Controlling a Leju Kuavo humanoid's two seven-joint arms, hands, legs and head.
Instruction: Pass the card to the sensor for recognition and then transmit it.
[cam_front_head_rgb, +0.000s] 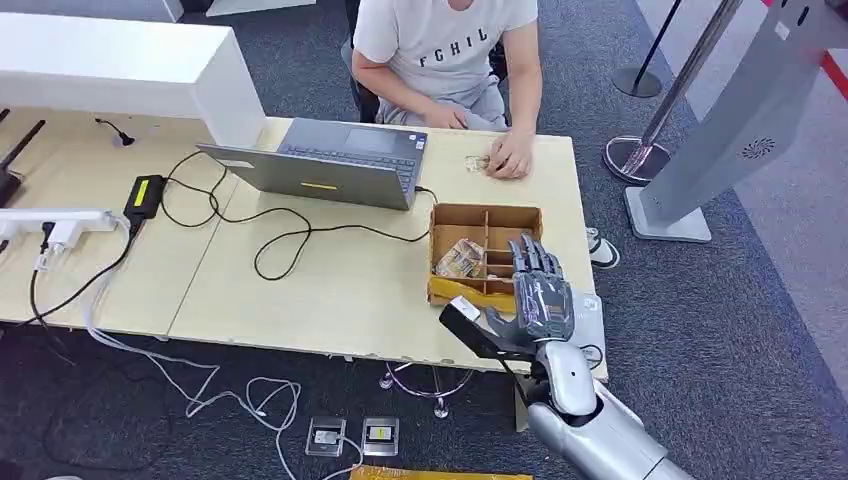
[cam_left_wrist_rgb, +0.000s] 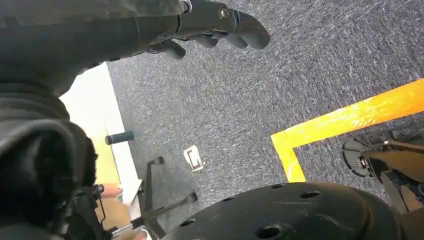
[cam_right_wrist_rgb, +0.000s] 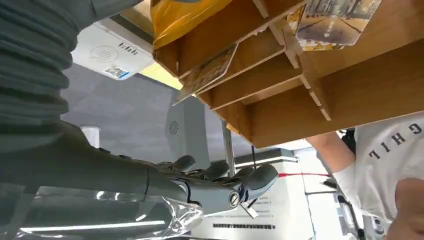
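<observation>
Head view has the right hand hovering at the near right corner of the box, a wooden tray split into slots on the table, fingers stretched out and apart, nothing in them. Cards lie in the box's left slot, just left of the hand; the right wrist view shows more of them, one card leaning on edge in a slot near the box's outer wall. The reader, a white pad, sits just beside the box at the table's edge, partly under the hand. So this looks like the reach for a card, grasp not yet made. To do it well, the fingers want to come down over a slot and pinch one card by its free upper edge, not scoop the stack; a leaning card offers the easier edge. Then lift straight clear of the dividers before swinging to the reader. Beyond the box, a person sits with a hand by the laptop. Left hand hangs over carpet, fingers stretched out, holding nothing.
</observation>
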